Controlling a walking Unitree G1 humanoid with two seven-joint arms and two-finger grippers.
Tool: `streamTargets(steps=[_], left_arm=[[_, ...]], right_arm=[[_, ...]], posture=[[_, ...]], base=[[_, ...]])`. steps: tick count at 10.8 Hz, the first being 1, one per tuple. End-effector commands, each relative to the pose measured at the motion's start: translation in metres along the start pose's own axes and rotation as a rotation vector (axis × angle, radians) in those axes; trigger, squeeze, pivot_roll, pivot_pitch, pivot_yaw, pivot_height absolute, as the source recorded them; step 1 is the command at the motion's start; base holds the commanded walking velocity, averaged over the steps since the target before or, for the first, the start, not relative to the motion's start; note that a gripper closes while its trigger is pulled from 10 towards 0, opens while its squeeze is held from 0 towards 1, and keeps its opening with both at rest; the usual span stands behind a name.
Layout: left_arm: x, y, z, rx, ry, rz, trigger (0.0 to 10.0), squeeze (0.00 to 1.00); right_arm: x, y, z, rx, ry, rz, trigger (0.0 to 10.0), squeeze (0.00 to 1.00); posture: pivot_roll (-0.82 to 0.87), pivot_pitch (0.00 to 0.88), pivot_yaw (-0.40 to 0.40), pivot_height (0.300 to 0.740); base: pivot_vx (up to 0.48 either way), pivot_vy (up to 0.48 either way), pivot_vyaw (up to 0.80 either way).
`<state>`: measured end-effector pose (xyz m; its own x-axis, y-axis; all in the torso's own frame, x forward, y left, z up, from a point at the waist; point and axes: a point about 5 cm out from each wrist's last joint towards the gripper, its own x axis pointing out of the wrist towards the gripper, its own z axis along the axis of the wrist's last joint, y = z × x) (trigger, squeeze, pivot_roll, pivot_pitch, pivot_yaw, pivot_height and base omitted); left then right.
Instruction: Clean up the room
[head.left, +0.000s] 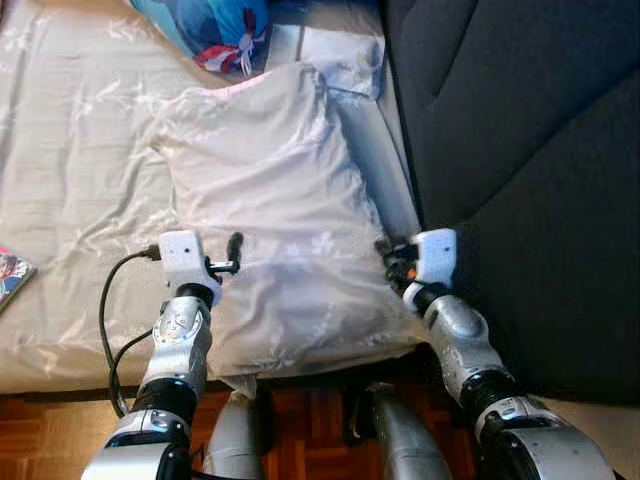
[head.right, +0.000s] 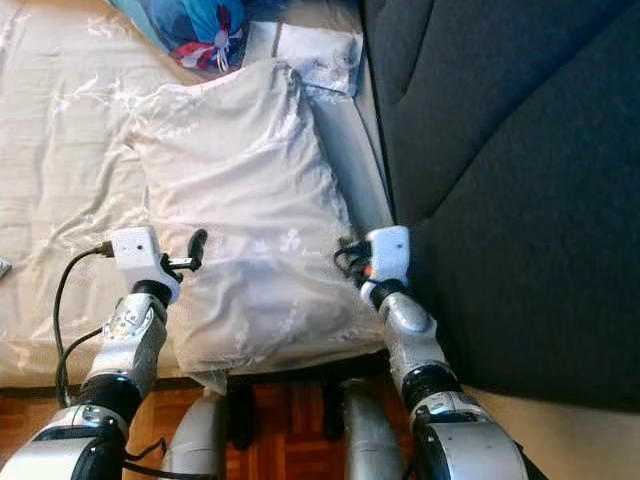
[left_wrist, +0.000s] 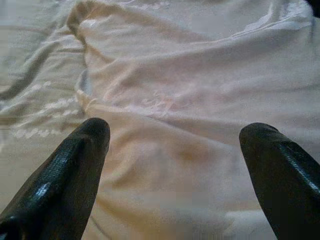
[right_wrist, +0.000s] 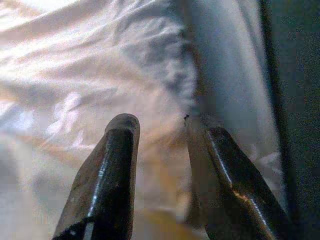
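A large white pillow (head.left: 270, 190) lies on the beige bed sheet (head.left: 70, 150), near the bed's front edge. My left gripper (head.left: 232, 255) hovers at the pillow's left side. In the left wrist view that gripper (left_wrist: 175, 135) is open, its two black fingers spread wide above the pillow fabric (left_wrist: 200, 75). My right gripper (head.left: 385, 252) sits at the pillow's right edge, beside the dark upholstery. In the right wrist view this gripper (right_wrist: 162, 130) has its fingers partly open, with the pillow's seamed edge (right_wrist: 165, 75) beneath them.
A blue patterned cushion (head.left: 215, 25) and a small white pillow (head.left: 345, 55) lie at the far end of the bed. Dark upholstery (head.left: 530, 150) rises along the right. A magazine (head.left: 10, 275) lies at the left edge. Wooden floor (head.left: 310, 410) shows below the bed's front edge.
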<state>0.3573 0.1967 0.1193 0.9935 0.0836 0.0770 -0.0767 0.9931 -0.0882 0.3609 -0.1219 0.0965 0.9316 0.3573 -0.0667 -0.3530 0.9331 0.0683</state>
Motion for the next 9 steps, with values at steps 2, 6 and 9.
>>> streamTargets(steps=[2,6,9], left_arm=[[-0.003,0.010,-0.019,-0.049,0.140,0.055,10.0,0.00],[-0.006,0.018,-0.026,-0.115,0.190,0.074,10.0,1.00],[-0.006,0.023,-0.024,-0.128,0.190,0.096,10.0,0.00]], right_arm=[[0.000,0.012,-0.013,-0.040,0.098,0.096,10.0,0.00],[0.012,0.021,0.001,-0.116,0.113,0.158,10.0,0.00],[0.018,0.021,0.007,-0.106,0.127,0.107,10.0,0.00]], posture=[[0.07,0.513,-0.065,0.665],[0.08,0.532,-0.068,0.665],[0.09,0.546,-0.065,0.665]], base=[[0.000,0.000,0.00],[0.000,0.000,0.00],[0.000,0.000,0.00]])
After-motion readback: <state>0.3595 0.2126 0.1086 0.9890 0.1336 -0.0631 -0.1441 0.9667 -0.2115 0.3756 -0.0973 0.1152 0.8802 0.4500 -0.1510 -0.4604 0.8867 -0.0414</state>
